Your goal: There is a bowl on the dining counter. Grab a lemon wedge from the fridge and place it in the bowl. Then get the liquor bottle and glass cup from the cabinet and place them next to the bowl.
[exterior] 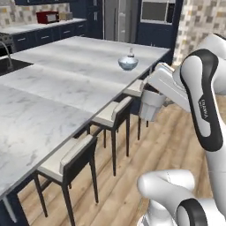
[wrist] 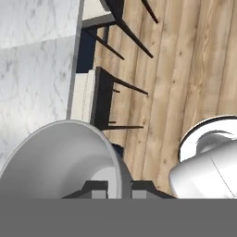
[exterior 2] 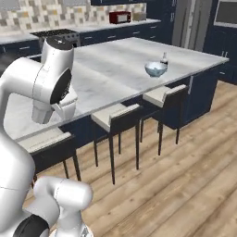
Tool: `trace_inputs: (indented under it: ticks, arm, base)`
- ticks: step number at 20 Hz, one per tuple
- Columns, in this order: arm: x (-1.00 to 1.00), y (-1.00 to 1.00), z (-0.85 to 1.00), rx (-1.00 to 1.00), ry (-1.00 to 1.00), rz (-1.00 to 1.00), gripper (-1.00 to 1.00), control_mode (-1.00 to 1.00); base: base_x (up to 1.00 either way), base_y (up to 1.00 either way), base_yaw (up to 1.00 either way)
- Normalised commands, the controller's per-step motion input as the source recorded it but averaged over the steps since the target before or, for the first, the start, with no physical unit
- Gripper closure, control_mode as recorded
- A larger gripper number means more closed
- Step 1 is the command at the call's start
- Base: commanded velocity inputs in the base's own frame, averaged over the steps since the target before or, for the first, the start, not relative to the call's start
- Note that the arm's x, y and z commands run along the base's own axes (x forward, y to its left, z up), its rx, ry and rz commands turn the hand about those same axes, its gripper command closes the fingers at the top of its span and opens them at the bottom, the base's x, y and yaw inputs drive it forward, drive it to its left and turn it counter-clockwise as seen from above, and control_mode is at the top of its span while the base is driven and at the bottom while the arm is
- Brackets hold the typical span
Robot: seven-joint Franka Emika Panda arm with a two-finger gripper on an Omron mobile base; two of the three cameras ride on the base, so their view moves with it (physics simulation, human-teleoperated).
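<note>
The end effector (exterior: 152, 115) is clamping the glass cup (exterior: 151, 106) by its rim, carrying it over the stools (exterior: 115, 113), off the dining surface (exterior: 66, 84). The bowl (exterior: 128, 64) is sitting near the stool-side edge with the liquor bottle (exterior: 130, 52) just behind. That thin rim pinch is looking risky: a quick swing could be slipping the cup loose, or knocking the bottle.

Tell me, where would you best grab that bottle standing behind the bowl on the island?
Probably at the liquor bottle's narrow neck, coming from above: it stands upright, and the bowl crowds its lower body on the near side. The end effector already holds the glass cup.
</note>
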Motion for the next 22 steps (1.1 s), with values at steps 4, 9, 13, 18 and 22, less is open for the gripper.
trace_inputs:
  ticks: [4,9,13,18,22]
  arm:
    - [0.00,0.00,0.00,0.00,0.00,0.00,1.00,1.00]
    - [0.00,0.00,0.00,0.00,0.00,0.00,1.00,1.00]
    - [0.00,0.00,0.00,0.00,0.00,0.00,1.00,1.00]
    - [0.00,0.00,0.00,0.00,0.00,0.00,1.00,1.00]
    - [0.00,0.00,0.00,0.00,0.00,0.00,1.00,1.00]
  base:
    - [1.00,-1.00,0.34]
    - [1.00,-1.00,0.35]
    - [0.93,-0.99,0.39]
    - [0.88,-0.93,0.46]
    - [0.86,-0.98,0.45]
